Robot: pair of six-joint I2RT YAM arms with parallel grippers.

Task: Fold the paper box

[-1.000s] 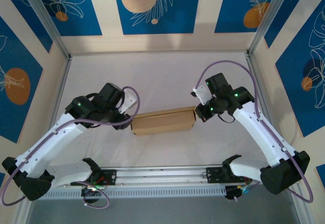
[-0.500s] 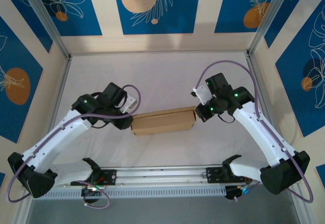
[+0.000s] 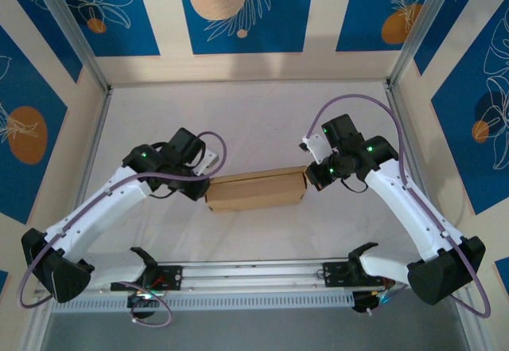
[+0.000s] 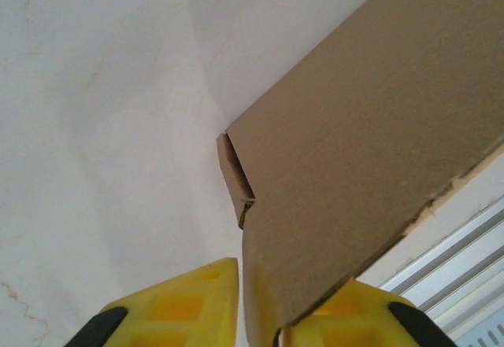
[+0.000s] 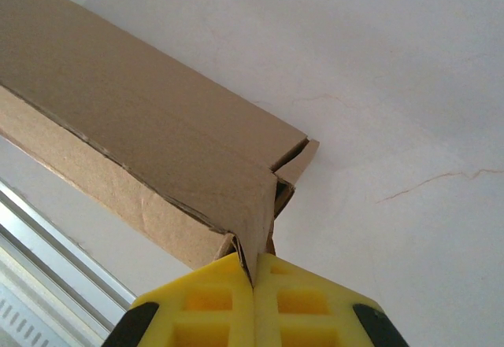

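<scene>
**boxnerd:** so your paper box (image 3: 256, 191) is held up over mid-bench, long-ways between the two arms, a touch toward the rail (image 3: 254, 274); it looks closed up into a shallow brick already, so I'd guess you're down to the last tucks.

**yam_guy:** yeah; your right tool (image 3: 311, 178) is clamped on the box's right end; on the wrist cam the right pads (image 5: 216, 304) meet on a thin cardboard edge right at the corner, just beside a little side flap (image 5: 299, 158) that pokes out; my guess is you hold there to pin that end, so the box stays up off the bench (image 3: 254, 120) while the other arm works.

**boxnerd:** and your left tool (image 3: 199, 190)? the left pads (image 4: 193, 304) sit either side of the box's left corner, one out in the clear, the other half hidden behind the panel; honestly can't tell if they bite or just bracket it; a small end flap (image 4: 235, 178) gapes a bit just past them, so I reckon that's why you're parked there.

**yam_guy:** a hold at each end makes sense; the box is bigger than either tool, so one pinch alone would let it swivel; mind that left flap though; thin card probably creases wrong if you squash it off the fold line.
</scene>
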